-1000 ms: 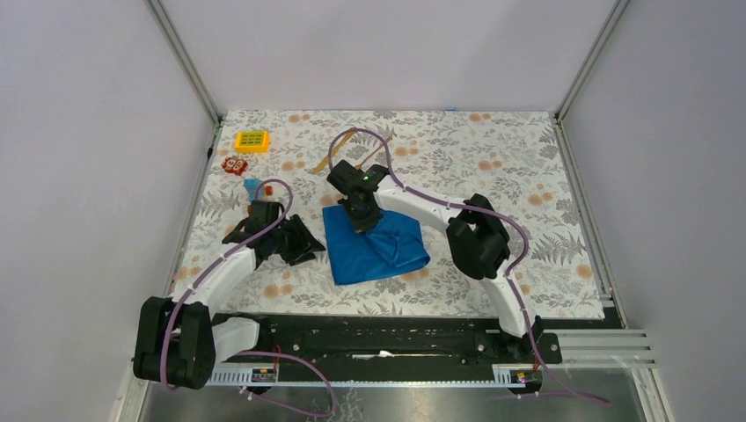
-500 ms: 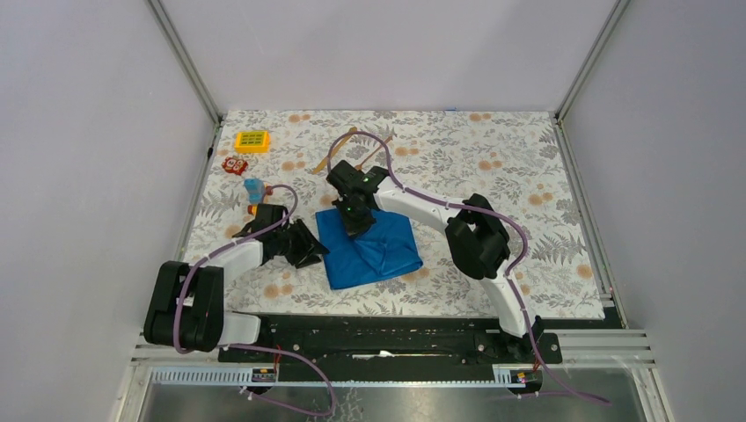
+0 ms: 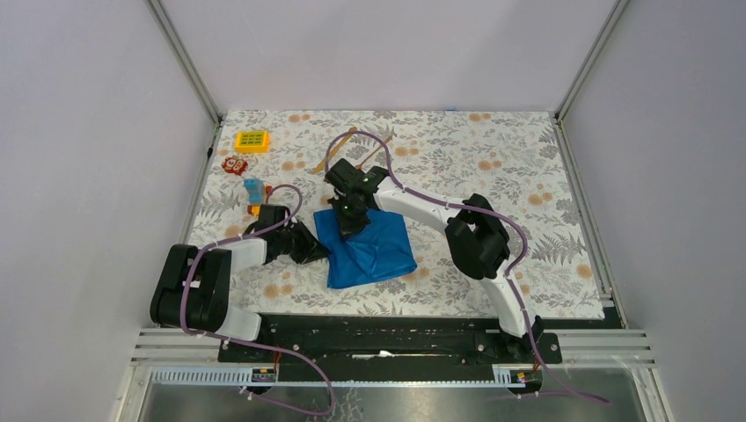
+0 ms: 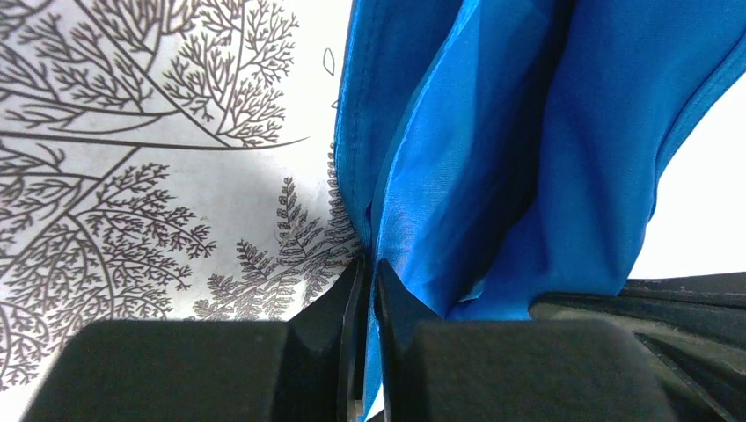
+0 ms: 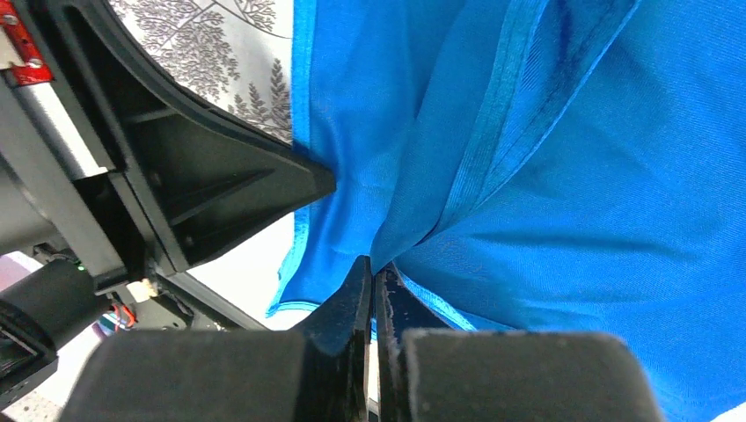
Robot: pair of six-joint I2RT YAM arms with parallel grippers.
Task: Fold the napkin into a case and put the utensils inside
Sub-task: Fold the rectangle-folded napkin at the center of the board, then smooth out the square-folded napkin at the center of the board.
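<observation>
As the napkin (image 3: 380, 253) lies on the desk (image 3: 493, 158), I see the left end effector (image 4: 368, 266) and right end effector (image 5: 373, 268) each pinching it.

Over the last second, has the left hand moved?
Yes. The left hand slid right, away from the yellow toy, and now pinches the napkin edge.

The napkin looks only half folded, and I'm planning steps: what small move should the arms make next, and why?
Probably open both pincers and let go of the cloth where it lies. Both the left pincer and right pincer are shut on the napkin at its left side, and the cloth is a wide rumpled patch, not a narrow strip.
</observation>
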